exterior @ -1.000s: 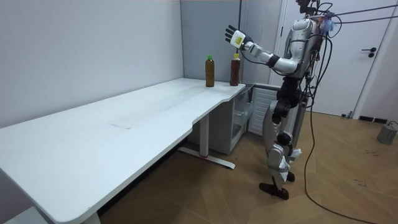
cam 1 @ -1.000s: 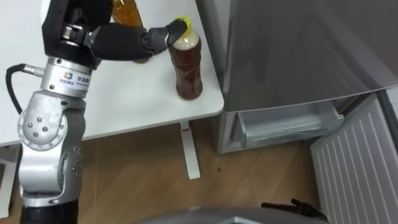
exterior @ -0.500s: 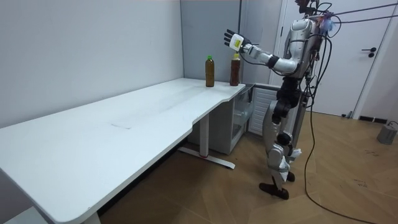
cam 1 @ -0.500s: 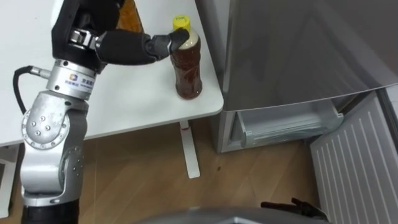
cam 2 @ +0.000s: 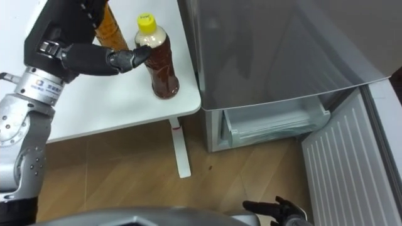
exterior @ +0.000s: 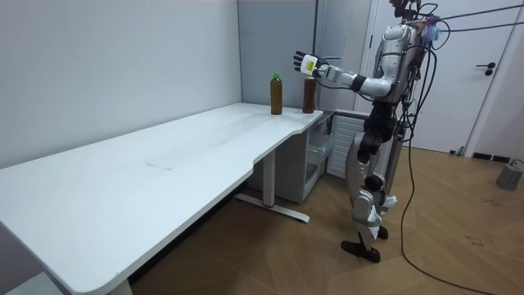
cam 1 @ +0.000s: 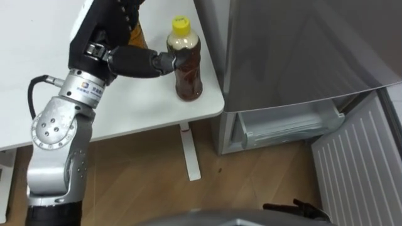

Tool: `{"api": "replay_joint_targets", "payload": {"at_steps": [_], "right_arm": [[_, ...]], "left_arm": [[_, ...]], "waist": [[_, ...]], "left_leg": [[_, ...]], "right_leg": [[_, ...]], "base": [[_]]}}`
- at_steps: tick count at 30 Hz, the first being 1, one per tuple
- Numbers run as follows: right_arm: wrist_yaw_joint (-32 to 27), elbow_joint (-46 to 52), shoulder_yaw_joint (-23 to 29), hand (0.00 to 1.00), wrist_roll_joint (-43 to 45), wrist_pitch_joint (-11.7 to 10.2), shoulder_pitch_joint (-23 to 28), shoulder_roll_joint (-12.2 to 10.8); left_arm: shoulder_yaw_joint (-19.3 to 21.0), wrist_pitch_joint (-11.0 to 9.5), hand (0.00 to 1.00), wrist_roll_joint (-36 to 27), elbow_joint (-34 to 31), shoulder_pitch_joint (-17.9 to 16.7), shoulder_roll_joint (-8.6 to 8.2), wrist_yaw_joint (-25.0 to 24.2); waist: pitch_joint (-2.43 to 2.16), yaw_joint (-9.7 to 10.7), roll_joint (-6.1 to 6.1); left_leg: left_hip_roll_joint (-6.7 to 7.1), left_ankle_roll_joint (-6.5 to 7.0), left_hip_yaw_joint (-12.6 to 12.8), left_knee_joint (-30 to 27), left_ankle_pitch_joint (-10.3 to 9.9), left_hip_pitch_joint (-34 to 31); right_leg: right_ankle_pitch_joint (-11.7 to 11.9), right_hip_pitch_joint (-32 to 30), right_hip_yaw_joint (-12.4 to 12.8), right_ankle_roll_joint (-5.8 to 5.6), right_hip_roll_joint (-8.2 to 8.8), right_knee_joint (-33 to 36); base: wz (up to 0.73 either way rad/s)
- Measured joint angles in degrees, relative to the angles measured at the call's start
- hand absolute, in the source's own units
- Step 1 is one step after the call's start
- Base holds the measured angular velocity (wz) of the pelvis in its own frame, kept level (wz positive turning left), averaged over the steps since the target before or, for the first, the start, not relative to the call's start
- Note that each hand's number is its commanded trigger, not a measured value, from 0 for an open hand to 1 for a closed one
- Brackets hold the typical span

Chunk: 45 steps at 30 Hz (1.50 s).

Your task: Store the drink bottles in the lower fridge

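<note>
I'm at the approach step: my left hand (cam 1: 146,61), fingers spread and not yet gripping, comes down beside the drink bottle (cam 1: 186,63) standing on the bench (cam 1: 125,107) corner beside the fridge (cam 1: 301,50); next I must lower the hand further before closing around it

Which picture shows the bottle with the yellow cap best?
The left eye view: the yellow-capped bottle stands whole and near, the left hand at its side. The right eye view shows the same; the room view shows it tiny.

Robot at table (exterior: 164,176) end; left hand (exterior: 307,62) by bottle (exterior: 309,94) top; second bottle (exterior: 277,96) near.
</note>
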State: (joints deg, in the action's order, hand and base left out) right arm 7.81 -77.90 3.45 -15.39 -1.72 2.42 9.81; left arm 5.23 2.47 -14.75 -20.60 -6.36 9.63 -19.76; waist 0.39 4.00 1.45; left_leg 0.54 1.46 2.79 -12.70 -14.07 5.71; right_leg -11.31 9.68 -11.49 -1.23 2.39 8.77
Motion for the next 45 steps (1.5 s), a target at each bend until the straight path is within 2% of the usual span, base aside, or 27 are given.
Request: {"api": "replay_joint_targets", "payload": {"at_steps": [1,9,11,18,24,30,32,36,37,42,44,45], "right_arm": [[0.1,0.0,0.0,0.0,0.0,0.0,0.0,0.1],[0.9,0.3,0.2,0.0,0.4,0.6,0.1,0.3],[1.1,0.5,0.2,0.0,0.4,0.6,0.1,0.3],[1.1,0.5,0.2,0.0,0.5,0.6,0.1,0.3],[1.1,2.5,0.2,0.0,0.6,0.9,1.2,0.2],[1.1,4.4,0.2,0.0,1.0,2.1,1.8,0.1],[1.0,4.9,0.2,0.0,1.3,2.6,2.0,0.2],[1.0,5.6,0.2,0.0,1.6,3.1,2.2,0.1],[1.0,6.1,0.2,0.0,2.2,3.1,2.2,0.1],[0.9,6.4,0.3,0.0,2.7,3.1,2.8,0.0],[0.7,6.7,0.5,0.0,2.7,3.1,2.6,0.1],[0.6,6.7,0.7,0.0,2.7,3.1,2.6,0.1]], "left_arm": [[-0.1,0.0,0.0,0.0,0.1,-0.1,0.0,-0.1],[-1.2,0.5,0.0,-0.1,3.1,-2.6,0.13,-1.3],[-1.2,1.3,0.0,-0.1,3.8,-2.8,0.13,-1.3],[-1.3,1.3,0.0,-0.2,4.1,-2.9,0.17,-1.2],[-2.2,1.6,0.0,-1.5,6.9,-2.9,0.22,-0.7],[-3.2,2.6,0.0,-2.2,12.2,-2.9,-0.05,0.6],[-3.2,3.9,0.0,-2.2,13.9,-2.9,-0.05,1.1],[-3.1,4.3,0.0,-2.4,14.0,-2.9,-0.06,1.5],[-3.1,4.3,0.0,-2.5,14.0,-2.8,-0.06,1.6],[-3.0,4.6,0.0,-2.4,14.0,-2.5,-0.04,2.9],[-3.0,4.6,0.0,-2.4,14.0,-2.4,0.01,3.5],[-3.1,4.6,0.0,-2.4,14.0,-2.4,0.01,3.6]], "waist": [[-0.14,0.0,0.2],[-0.08,0.6,0.04],[-0.09,0.6,-0.06],[-0.17,0.5,-0.36],[-0.09,0.6,-0.75],[-0.25,0.6,-0.83],[-0.33,0.5,-0.78],[-0.43,0.4,-0.92],[-0.68,0.5,-0.53],[-0.58,0.5,-0.45],[0.13,0.6,-0.33],[0.16,0.7,-0.23]], "left_leg": [[0.01,0.0,0.0,0.0,0.0,0.0],[-0.05,0.0,0.1,0.4,0.0,0.2],[-0.05,0.0,0.1,0.4,0.0,0.0],[-0.04,0.0,0.1,0.4,0.0,-0.1],[-0.04,0.0,0.1,0.0,0.0,-0.1],[-0.11,-0.01,0.4,0.5,0.0,-0.1],[-0.16,-0.02,0.6,0.5,0.0,-0.1],[-0.18,-0.04,1.1,0.4,0.0,-0.1],[-0.17,-0.03,1.2,0.2,0.0,-0.1],[-0.13,-0.03,1.4,0.1,0.0,0.4],[-0.14,-0.03,1.4,0.1,0.0,0.7],[-0.16,-0.03,1.4,0.2,0.0,0.7]], "right_leg": [[0.0,0.0,-0.2,0.0,0.01,0.0],[0.0,0.2,-0.3,0.0,0.0,0.0],[0.0,0.1,-0.6,0.0,0.03,0.0],[0.0,0.1,-0.8,0.0,0.07,0.0],[0.0,0.2,-0.9,-0.02,0.06,-0.1],[0.0,0.0,-0.6,-0.01,0.02,0.0],[0.0,-0.3,-0.3,0.0,-0.03,0.0],[0.0,-0.5,0.2,0.0,-0.05,0.1],[0.0,-0.5,0.3,0.0,-0.03,0.1],[0.0,-0.3,0.4,0.0,0.05,0.0],[0.0,0.3,0.4,-0.01,0.04,-0.1],[0.0,0.3,0.4,-0.01,0.03,-0.1]], "base": [[0.0],[0.0],[0.05],[0.01],[0.0],[-0.02],[-0.06],[-0.07],[-0.04],[0.0],[0.0],[0.03]]}}
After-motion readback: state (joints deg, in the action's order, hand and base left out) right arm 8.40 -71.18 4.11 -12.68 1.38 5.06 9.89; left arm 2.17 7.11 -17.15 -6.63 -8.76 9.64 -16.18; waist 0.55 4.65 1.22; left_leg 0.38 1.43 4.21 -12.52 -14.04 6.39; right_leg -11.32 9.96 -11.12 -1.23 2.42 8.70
